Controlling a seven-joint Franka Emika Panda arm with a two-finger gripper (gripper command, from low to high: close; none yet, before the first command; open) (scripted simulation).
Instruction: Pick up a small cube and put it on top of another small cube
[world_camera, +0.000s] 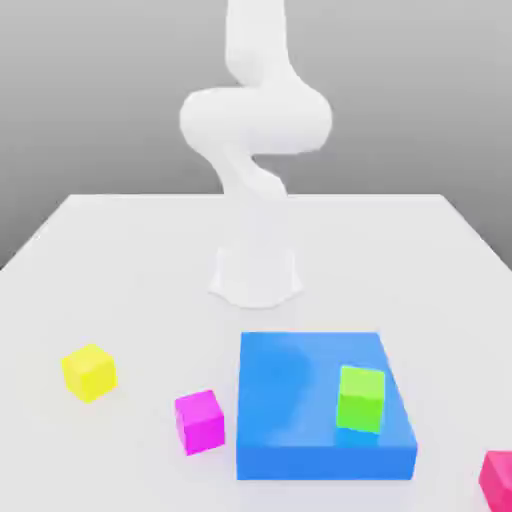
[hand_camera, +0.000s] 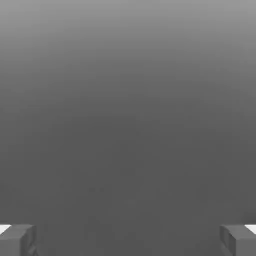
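Observation:
A small yellow cube (world_camera: 89, 372) rests on the white table near the exterior view's left. A small magenta cube (world_camera: 200, 420) sits closer to the front, beside a big flat blue block (world_camera: 300, 400). On that block stands a small green cube (world_camera: 360, 398). Part of another pink cube (world_camera: 497, 478) shows at the front corner on the exterior view's right. In the hand view my gripper (hand_camera: 128, 240) is open, its two grey fingertips (hand_camera: 17, 240) far apart with nothing between them, facing plain grey background.
The white arm (world_camera: 255, 120) rises from its base (world_camera: 255, 275) at the middle of the table (world_camera: 130, 260), behind the blue block. The cubes lie spread along the table's front.

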